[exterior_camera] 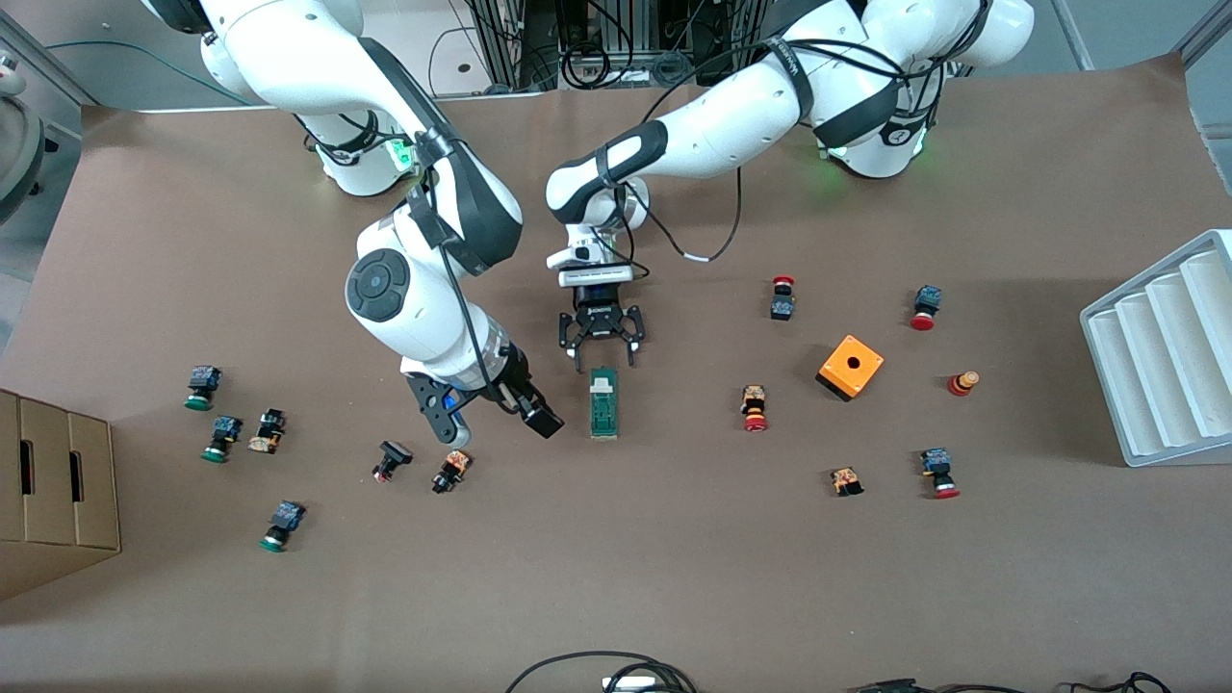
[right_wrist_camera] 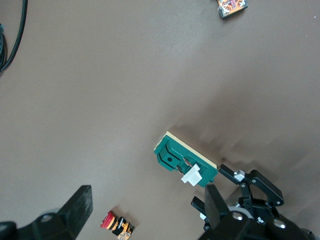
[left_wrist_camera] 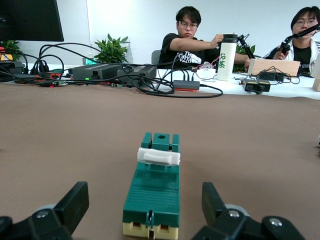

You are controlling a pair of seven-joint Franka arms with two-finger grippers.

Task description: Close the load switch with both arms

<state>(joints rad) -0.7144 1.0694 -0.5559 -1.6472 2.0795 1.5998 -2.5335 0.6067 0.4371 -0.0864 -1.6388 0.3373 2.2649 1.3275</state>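
The load switch (exterior_camera: 604, 404), a narrow dark-green block with a white tab on top, lies flat near the middle of the table. My left gripper (exterior_camera: 604, 358) hangs low at the switch's end that is farther from the front camera. It is open, and in the left wrist view the load switch (left_wrist_camera: 154, 192) lies between the spread fingers (left_wrist_camera: 75, 200), untouched. My right gripper (exterior_camera: 489, 423) is open over the table beside the switch, toward the right arm's end. The right wrist view shows the load switch (right_wrist_camera: 185, 161) and a red-capped push button (right_wrist_camera: 116, 223) below.
Push buttons lie scattered toward both ends of the table, such as a green-capped one (exterior_camera: 202, 387) and a red-capped one (exterior_camera: 756, 408). An orange box with a hole (exterior_camera: 850, 367) sits toward the left arm's end, near a white rack (exterior_camera: 1165, 356). A cardboard box (exterior_camera: 53, 481) stands at the right arm's end.
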